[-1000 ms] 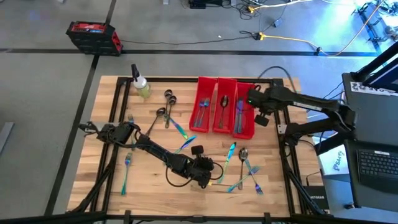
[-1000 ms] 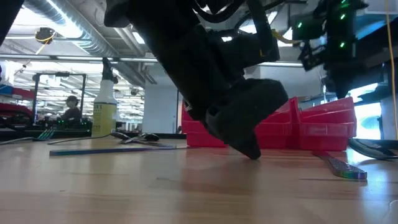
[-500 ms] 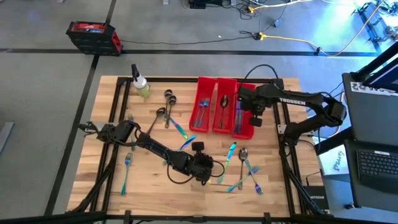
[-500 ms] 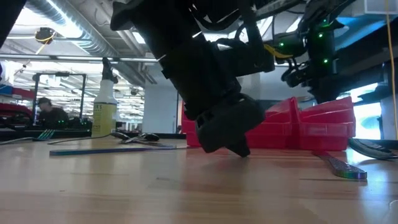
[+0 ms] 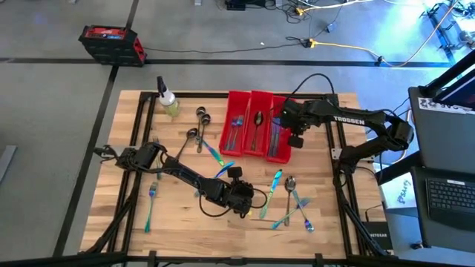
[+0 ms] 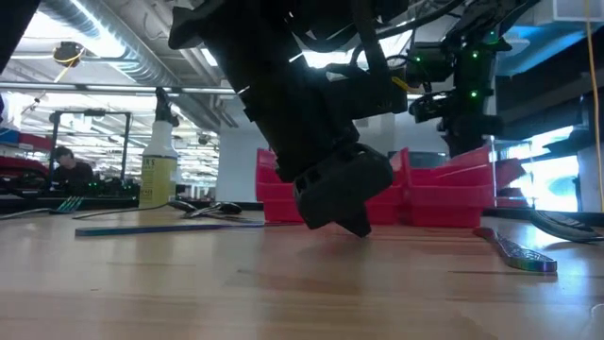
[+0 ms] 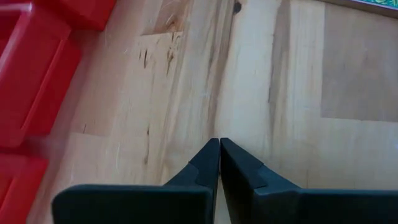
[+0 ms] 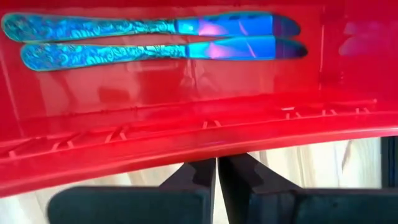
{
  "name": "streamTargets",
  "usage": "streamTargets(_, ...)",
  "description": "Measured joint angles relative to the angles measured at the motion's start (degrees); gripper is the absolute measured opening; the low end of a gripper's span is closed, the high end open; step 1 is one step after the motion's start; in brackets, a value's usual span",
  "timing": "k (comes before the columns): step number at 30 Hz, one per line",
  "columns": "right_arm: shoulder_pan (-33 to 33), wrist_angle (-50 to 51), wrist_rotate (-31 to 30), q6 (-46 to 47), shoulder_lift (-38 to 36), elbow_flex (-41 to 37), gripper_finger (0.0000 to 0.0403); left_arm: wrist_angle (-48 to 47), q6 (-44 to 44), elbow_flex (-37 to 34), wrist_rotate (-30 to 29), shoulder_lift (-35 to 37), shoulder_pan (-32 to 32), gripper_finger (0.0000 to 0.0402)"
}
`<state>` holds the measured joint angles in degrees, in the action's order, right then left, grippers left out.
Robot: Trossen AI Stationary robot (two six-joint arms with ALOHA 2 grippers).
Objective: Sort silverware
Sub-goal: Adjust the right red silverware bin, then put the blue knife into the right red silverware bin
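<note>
- You are looking past the right gripper (image 8: pixel 217 169), whose two dark fingers (image 8: pixel 186 177) are pressed together with only a hairline seam between them.
- The fingertips meet right at the outer wall of a red plastic bin (image 8: pixel 186 134); whether they touch it you cannot tell.
- From the fingertips, two iridescent knives (image 8: pixel 155 38) lie at twelve o'clock, flat on the bin floor.
- The knives sit side by side, parallel, almost touching, blue-teal patterned handles toward nine o'clock, purple-blue blades toward three o'clock.
- Pale wooden tabletop (image 8: pixel 323 163) shows beneath the bin's rim, at about three o'clock from the fingertips.
</note>
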<state>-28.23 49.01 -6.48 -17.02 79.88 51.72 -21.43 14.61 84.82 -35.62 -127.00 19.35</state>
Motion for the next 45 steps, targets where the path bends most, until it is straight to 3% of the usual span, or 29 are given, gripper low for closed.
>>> streamTargets(9,0.1,-7.0,3.8,-1.7,0.0,0.0,0.0,0.0,0.6,0.0,0.0,0.0,0.0,0.0)
streamTargets(14,0.3,-3.9,-2.2,0.2,-0.8,0.8,0.0,-0.2,3.8,-0.2,-4.5,0.4,0.0,0.0)
streamTargets(20,3.7,1.1,-10.3,6.6,-5.4,4.7,0.0,-1.4,5.4,-0.5,-5.0,5.3,-1.1,0.0)
streamTargets(22,4.8,2.3,-10.0,7.9,-7.5,6.3,0.0,0.2,6.0,-0.3,-3.0,7.1,-0.9,0.0)
streamTargets(29,11.7,1.8,0.0,10.7,-16.8,7.5,0.0,19.2,-0.2,-0.1,8.9,10.5,1.8,0.0)
streamTargets(33,16.9,1.2,6.4,11.7,-19.0,7.5,0.0,24.9,-0.4,-0.1,14.4,10.4,3.8,0.0)
streamTargets(38,24.6,5.5,6.8,13.8,-17.8,7.4,0.0,33.1,0.2,-0.1,17.5,10.5,5.1,0.0)
streamTargets(45,34.2,2.0,6.2,17.0,-15.4,1.2,0.0,31.8,1.5,-0.1,21.7,10.4,7.4,0.0)
